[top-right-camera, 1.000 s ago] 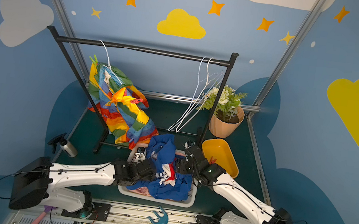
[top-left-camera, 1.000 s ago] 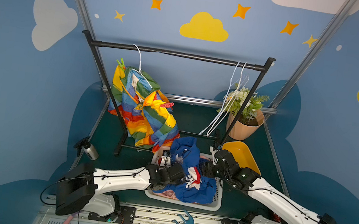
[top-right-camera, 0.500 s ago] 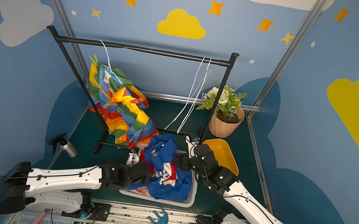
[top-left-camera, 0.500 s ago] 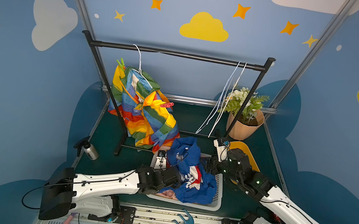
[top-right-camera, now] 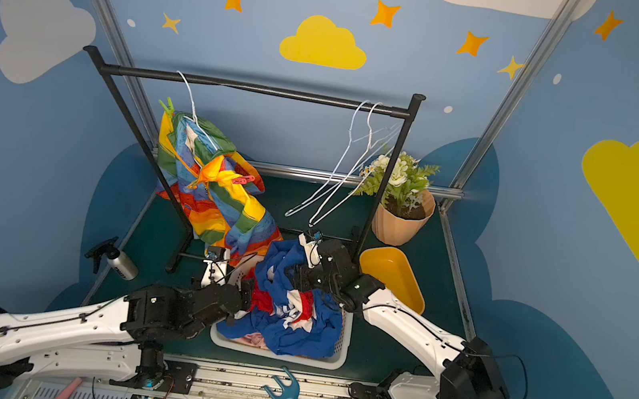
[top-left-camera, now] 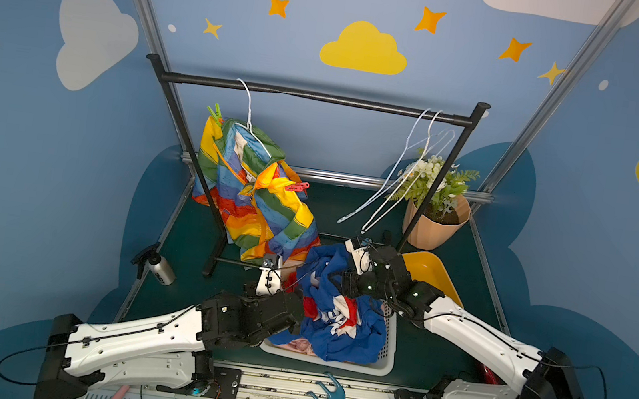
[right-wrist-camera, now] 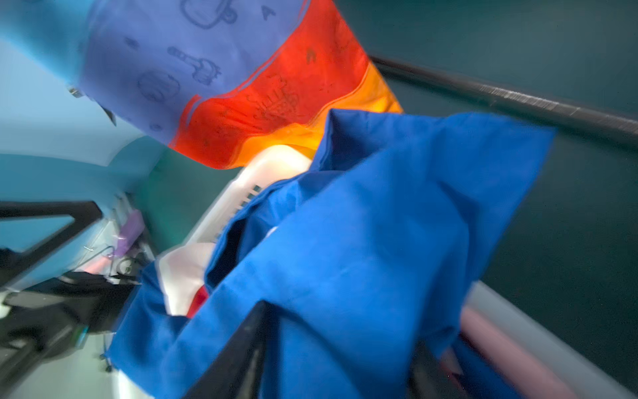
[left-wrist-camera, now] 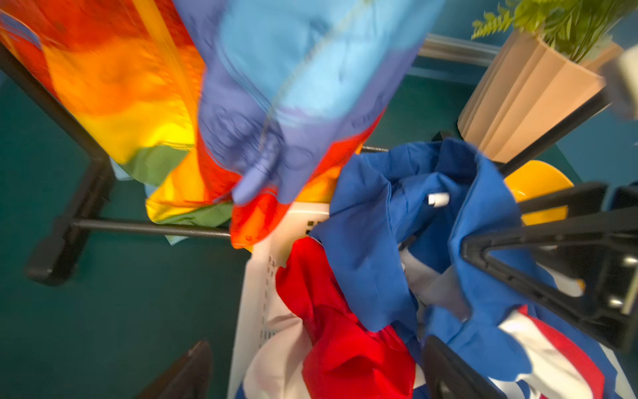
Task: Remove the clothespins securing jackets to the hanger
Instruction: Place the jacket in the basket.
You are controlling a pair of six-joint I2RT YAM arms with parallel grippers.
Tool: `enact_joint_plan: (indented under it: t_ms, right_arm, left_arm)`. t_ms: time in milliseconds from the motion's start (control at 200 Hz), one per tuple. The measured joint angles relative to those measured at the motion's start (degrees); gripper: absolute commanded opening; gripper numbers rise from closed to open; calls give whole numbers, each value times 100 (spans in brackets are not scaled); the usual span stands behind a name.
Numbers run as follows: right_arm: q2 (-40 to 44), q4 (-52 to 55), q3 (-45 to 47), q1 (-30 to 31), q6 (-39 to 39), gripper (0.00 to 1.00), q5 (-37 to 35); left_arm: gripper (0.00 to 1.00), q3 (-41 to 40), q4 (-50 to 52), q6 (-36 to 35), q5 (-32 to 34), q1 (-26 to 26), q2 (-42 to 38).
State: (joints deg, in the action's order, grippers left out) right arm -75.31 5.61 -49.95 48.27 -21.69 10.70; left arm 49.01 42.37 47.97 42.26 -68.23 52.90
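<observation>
Basket [top-left-camera: 329,364] is hemmed in: rack base bar [top-left-camera: 238,261] just behind, yellow bin [top-left-camera: 428,271] at its R edge, rainbow jkt [top-left-camera: 250,200] hem over its back-L corner. Open floor only to the L. Both arms low, reaching fwd over basket. L gripper [left-wrist-camera: 316,345] fingers wide apart above blue jkt [top-left-camera: 349,338], empty. R gripper [right-wrist-camera: 340,328] astride a blue fold, blurred, so can't tell if clamped. Green pin [top-left-camera: 215,111] and red pin [top-left-camera: 297,186] sit on rainbow jkt, which hangs on hanger [top-left-camera: 247,115].

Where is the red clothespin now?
In both top views, the red plastic clothespin sits on the rainbow-striped jacket, left of the white wire hangers.
</observation>
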Motion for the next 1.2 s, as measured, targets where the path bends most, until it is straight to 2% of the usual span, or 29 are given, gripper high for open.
enact_joint_plan:
  t_ms: [90, 210, 380, 601, 851, 1011, 1161, 1201]
  right_arm:
    - [-109, 13, 20, 238, 0, 9, 4]
    - [-55, -31, 240, 525, -55, 5, 4]
    - [-15, 278, 455, 625, -221, 4, -59]
    - [-667, 437, 452, 428, -343, 3, -105]
    - [-909, -28, 671, 197, -514, 4, 164]
    - [-907, -240, 837, 107, -540, 13, 291]
    - [-957, -348, 844, 127, -474, 39, 352]
    - [-955, -345, 796, 155, -439, 43, 365]
  left_arm:
    - [97, 92, 83, -304, 83, 243, -262]
    - [98, 225, 31, -739, -11, 861, -647]
    - [99, 356, 9, -1246, -389, 1692, -968]
    - [99, 994, -85, -1709, -940, 2540, -603]
    - [99, 1049, -417, -1884, -2116, 3978, -516]
    - [99, 1097, -527, -1897, -2726, 4542, -446]
    - [100, 1255, -719, -2000, -3167, 4767, -310]
    - [100, 1322, -752, -2052, -3272, 4787, -269]
